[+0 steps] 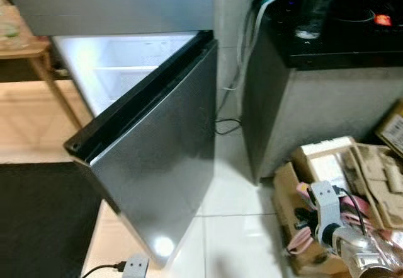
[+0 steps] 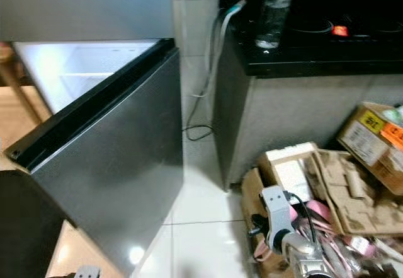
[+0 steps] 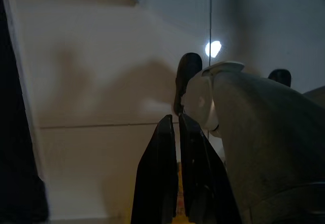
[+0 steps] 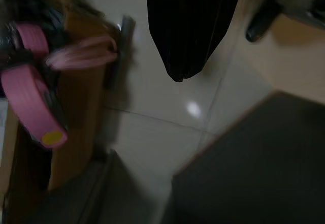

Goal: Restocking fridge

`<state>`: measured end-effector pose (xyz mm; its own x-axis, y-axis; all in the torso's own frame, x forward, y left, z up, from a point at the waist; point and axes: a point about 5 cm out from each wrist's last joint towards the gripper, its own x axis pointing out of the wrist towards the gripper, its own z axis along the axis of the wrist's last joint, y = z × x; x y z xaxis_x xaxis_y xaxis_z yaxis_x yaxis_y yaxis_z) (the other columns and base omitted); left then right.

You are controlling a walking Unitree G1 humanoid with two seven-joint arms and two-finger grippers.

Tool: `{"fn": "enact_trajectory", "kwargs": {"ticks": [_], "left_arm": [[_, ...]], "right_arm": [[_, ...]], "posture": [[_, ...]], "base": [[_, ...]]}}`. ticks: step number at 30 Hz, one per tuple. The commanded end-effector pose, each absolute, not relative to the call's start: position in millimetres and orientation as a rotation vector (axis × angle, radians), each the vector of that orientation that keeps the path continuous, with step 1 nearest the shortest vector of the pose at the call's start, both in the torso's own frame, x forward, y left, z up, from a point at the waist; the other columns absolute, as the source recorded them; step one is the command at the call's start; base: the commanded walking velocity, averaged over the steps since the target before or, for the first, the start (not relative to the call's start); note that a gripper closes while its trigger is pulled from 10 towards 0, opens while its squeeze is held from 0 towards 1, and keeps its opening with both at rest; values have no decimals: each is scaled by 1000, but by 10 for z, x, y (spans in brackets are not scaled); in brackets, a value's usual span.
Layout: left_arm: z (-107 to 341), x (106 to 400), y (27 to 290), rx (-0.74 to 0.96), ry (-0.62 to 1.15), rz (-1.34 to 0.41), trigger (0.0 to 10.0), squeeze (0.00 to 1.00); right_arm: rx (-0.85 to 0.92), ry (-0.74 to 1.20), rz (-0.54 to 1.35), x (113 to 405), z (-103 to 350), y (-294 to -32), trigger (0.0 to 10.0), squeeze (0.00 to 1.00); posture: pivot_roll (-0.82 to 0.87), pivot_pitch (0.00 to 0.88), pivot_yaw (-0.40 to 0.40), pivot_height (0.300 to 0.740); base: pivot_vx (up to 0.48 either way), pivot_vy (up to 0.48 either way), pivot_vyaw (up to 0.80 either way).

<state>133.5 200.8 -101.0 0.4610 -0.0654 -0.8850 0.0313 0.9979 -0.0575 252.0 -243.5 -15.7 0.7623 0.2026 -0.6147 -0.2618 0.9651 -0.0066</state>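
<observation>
Hanging right end effector (image 4: 183, 56) (shut), fridge door (image 1: 157, 164) left

The yellow and orange labels on the cardboard box (image 2: 371, 140) are too blurred to read.

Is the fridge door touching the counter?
Apart. The left eye view shows the open fridge door and the counter separated by a strip of tiled floor and wall.

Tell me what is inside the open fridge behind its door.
Past the open fridge door, the lit white interior shows a bare shelf edge and white walls. No food is visible there; the door covers the lower part.
</observation>
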Motion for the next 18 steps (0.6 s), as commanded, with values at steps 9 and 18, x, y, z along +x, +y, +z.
{"fn": "enact_trajectory", "kwargs": {"ticks": [9,18], "left_arm": [[-1042,1237,2034,-28,1132,-51,10000,0],[-1043,1241,2021,-37,1129,-47,10000,0]], "right_arm": [[-129,843,184,2119,-497,-2461,10000,0],[-136,1021,78,1623,-770,-2526,10000,0]], "posture": [[-32,66,-15,740],[-33,65,-16,740]], "base": [[0,0,732],[0,0,729]]}}
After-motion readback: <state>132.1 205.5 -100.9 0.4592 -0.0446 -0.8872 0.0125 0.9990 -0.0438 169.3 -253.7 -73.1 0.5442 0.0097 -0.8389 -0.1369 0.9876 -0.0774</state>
